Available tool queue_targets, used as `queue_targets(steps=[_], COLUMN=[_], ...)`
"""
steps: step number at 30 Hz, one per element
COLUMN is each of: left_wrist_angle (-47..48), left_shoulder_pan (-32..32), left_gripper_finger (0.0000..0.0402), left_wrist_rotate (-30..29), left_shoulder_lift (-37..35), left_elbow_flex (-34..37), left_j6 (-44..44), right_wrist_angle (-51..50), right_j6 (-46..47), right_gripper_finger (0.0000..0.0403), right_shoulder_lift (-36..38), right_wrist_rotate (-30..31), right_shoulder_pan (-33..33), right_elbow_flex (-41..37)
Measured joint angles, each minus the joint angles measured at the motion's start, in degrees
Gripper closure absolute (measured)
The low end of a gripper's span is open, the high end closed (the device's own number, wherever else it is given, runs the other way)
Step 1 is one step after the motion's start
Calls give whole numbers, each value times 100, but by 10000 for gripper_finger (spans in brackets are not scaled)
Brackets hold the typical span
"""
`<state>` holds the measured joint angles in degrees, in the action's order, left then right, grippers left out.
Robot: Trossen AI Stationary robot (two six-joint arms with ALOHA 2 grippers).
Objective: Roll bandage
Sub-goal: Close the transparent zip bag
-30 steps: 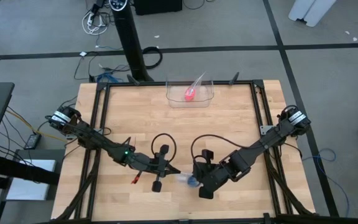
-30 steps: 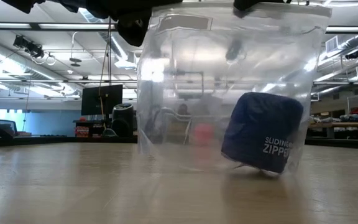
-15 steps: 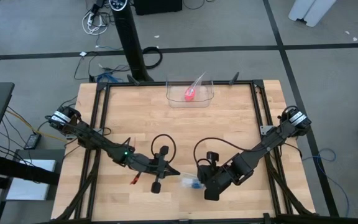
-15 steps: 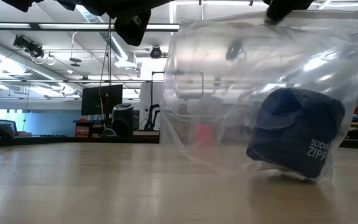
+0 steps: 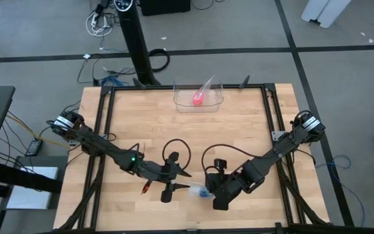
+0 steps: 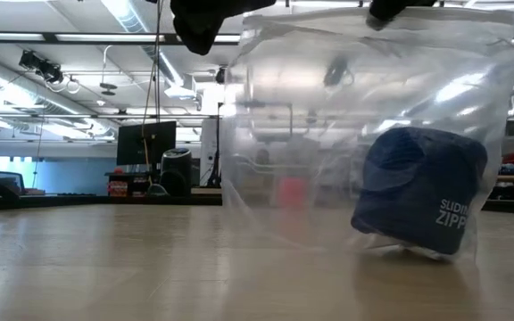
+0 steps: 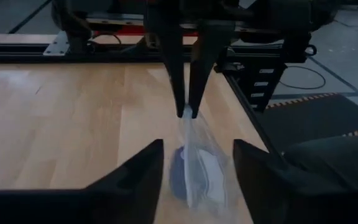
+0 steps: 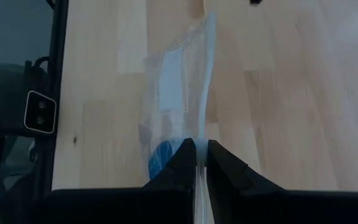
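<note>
A clear plastic zipper bag point(image 6: 364, 134) stands near the table's front edge, with the bandage point(image 6: 418, 201) inside it as a dark blue roll. The roll sits at the bag's bottom, on the wood. My right gripper point(image 8: 201, 163) is shut on the bag's top edge. My left gripper point(image 7: 197, 180) is open, with one finger on either side of the bag point(image 7: 194, 165) and a gap to each. In the high view the bag point(image 5: 197, 190) lies between my left gripper point(image 5: 182, 182) and my right gripper point(image 5: 208, 188). My right gripper pinches the bag's top zipper strip point(image 8: 202, 146) between its two fingers, which lie along the strip. The fingertips point(image 7: 188, 109) slant down onto the edge. The bag hangs below them, upright and slack, its bottom with the roll on the table.
A clear container point(image 5: 199, 104) with a small pink-red roll point(image 5: 199, 99) stands at the table's far edge. A small red part is on my left arm. Black frame rails run along the table's left and right sides.
My left gripper has opened and let go of the bag's top edge, its fingers now standing on either side of the bag. My right gripper has carried the bag and the roll a little toward the table's right edge, and the bag stays upright.
</note>
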<state>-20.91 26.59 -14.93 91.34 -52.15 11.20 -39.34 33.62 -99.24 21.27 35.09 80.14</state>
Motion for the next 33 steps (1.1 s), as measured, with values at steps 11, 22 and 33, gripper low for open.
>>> queue_targets(steps=[11, 22, 33], left_wrist_angle=[301, 1036, 1719], left_shoulder_pan=[-127, -297, -249], left_gripper_finger=[208, 338, 396], left_wrist_rotate=[750, 982, 904], left_shoulder_lift=[864, 1397, 1280], left_elbow_flex=[-808, -1430, -1857], left_j6=[260, 101, -516], right_wrist_angle=[117, 174, 178], right_j6=[-179, -236, -238], right_gripper_finger=[384, 383, 383], right_shoulder_lift=[0, 0, 1], right_wrist_rotate=[5, 8, 12], right_shoulder_pan=[-2, 22, 46], right_elbow_flex=[0, 0, 0])
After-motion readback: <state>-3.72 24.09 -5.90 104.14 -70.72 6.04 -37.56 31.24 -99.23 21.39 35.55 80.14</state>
